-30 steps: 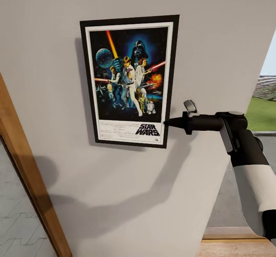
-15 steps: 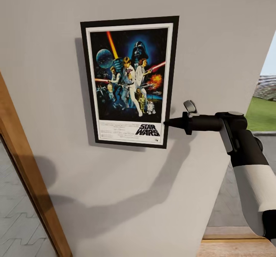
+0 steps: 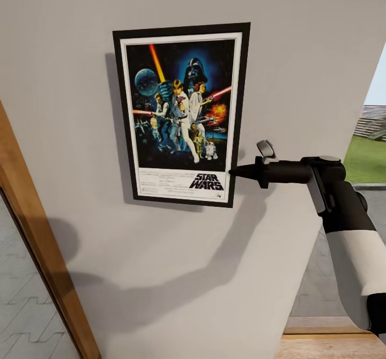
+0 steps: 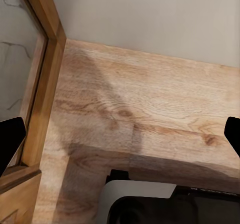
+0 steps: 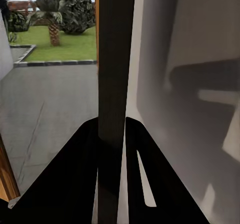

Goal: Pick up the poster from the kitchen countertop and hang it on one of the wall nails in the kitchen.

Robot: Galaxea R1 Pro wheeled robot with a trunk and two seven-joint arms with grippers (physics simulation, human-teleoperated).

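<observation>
The poster [image 3: 182, 112], black-framed with "STAR WARS" at its bottom, lies flat and upright against the grey wall [image 3: 300, 53]. My right gripper [image 3: 233, 171] reaches in from the right and is shut on the frame's lower right edge. The right wrist view shows that edge [image 5: 116, 58] as a dark strip clamped between the two fingers of the right gripper [image 5: 111, 121]. Any nail is hidden behind the poster. My left gripper [image 4: 120, 134] hangs open over wooden flooring [image 4: 140, 108], holding nothing. The kitchen countertop is out of view.
A slanted wooden door frame [image 3: 32, 230] runs down the left side. To the right of the wall an opening [image 3: 370, 144] looks out on grass and paving. A wooden ledge [image 3: 327, 343] lies under my right arm.
The whole view has shifted very slightly. The poster and my right gripper keep their places against the wall.
</observation>
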